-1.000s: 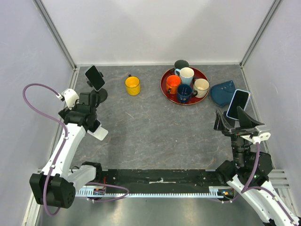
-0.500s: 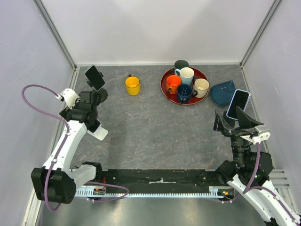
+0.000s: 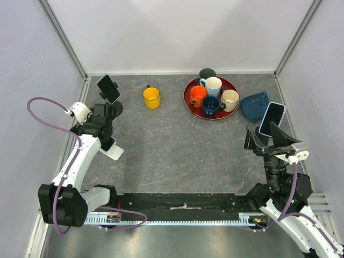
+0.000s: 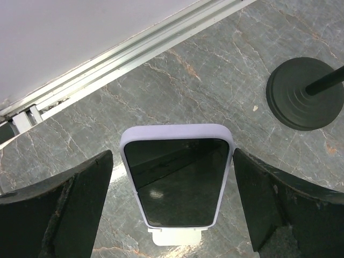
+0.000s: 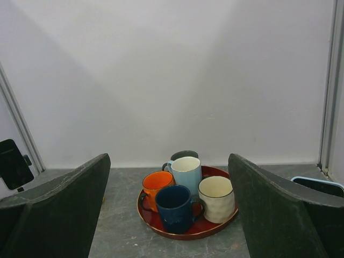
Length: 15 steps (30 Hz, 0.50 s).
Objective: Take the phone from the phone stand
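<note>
A phone in a pale lavender case point(image 4: 176, 180) leans on a small white stand point(image 4: 174, 236). My left gripper point(image 4: 172, 209) is open, with one finger on each side of the phone and a clear gap to it only on the left side. In the top view the phone point(image 3: 114, 151) point(image 3: 106, 140) shows just below my left gripper, near the left wall. My right gripper point(image 3: 267, 137) is open and empty at the right, held above the table and facing the tray of mugs.
A second dark phone point(image 3: 108, 88) sits on a black pole stand with a round base point(image 4: 305, 94) at the far left. A blue-cased phone point(image 3: 272, 119) is beside my right gripper. A yellow mug point(image 3: 151, 98), a red tray point(image 3: 189, 101) of several mugs and a blue cloth point(image 3: 253, 106) lie at the back.
My left wrist has shifted slightly toward the far side over the phone. The right arm has not moved.
</note>
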Available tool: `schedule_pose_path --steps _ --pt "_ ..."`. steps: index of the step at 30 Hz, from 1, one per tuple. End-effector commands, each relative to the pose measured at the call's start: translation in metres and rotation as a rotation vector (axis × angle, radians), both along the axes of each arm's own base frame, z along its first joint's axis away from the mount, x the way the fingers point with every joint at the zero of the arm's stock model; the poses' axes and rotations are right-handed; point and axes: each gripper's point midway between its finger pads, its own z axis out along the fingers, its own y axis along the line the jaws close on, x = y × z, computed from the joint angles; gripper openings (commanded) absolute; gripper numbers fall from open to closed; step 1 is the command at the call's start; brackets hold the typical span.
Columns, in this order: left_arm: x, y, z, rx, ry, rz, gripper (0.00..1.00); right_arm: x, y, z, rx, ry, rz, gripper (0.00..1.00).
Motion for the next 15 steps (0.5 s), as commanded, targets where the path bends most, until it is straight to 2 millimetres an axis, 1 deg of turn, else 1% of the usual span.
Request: schedule_pose_path --steps 1,3,9,15 --pt "0.002 0.009 0.003 0.013 -0.083 0.091 1.00 -0.007 -0.008 0.014 0.025 -0.031 -0.011 0.98" --pt "0.002 0.009 -0.003 0.011 -0.068 0.094 1.00 -0.007 -0.008 0.014 0.027 -0.032 -0.011 0.98" --pt "0.001 0.008 -0.011 -0.006 -0.068 0.102 0.98 -0.007 -0.008 0.014 0.026 -0.029 -0.014 0.98" --pt "0.001 0.005 -0.014 -0.025 -0.073 0.099 0.91 -0.006 -0.009 0.013 0.033 -0.025 -0.018 0.98"
